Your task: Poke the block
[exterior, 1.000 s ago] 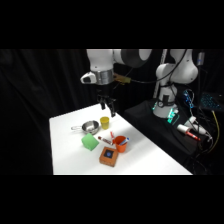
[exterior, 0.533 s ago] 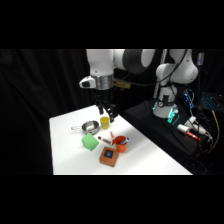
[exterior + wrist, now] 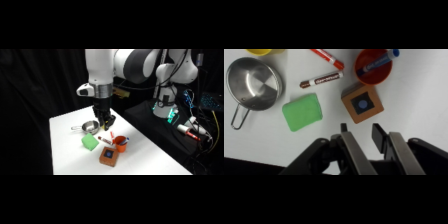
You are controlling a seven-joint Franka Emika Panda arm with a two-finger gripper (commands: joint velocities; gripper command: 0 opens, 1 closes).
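Pincer (image 3: 361, 134) open above table, block (image 3: 363, 103) just beyond fingertips

On the white counter (image 3: 424, 95) a shiny steel saucepan with a short handle (image 3: 253, 88) sits beside a flat light-green block (image 3: 302, 112). A brown marker with a white label (image 3: 321, 79) lies just past the green block, and a red-and-white marker (image 3: 329, 58) lies slantwise beyond it. A small orange cup (image 3: 374, 67) holds a blue-capped marker (image 3: 376, 61) across its mouth. A yellow object (image 3: 265, 51) is cut off by the edge near the saucepan.
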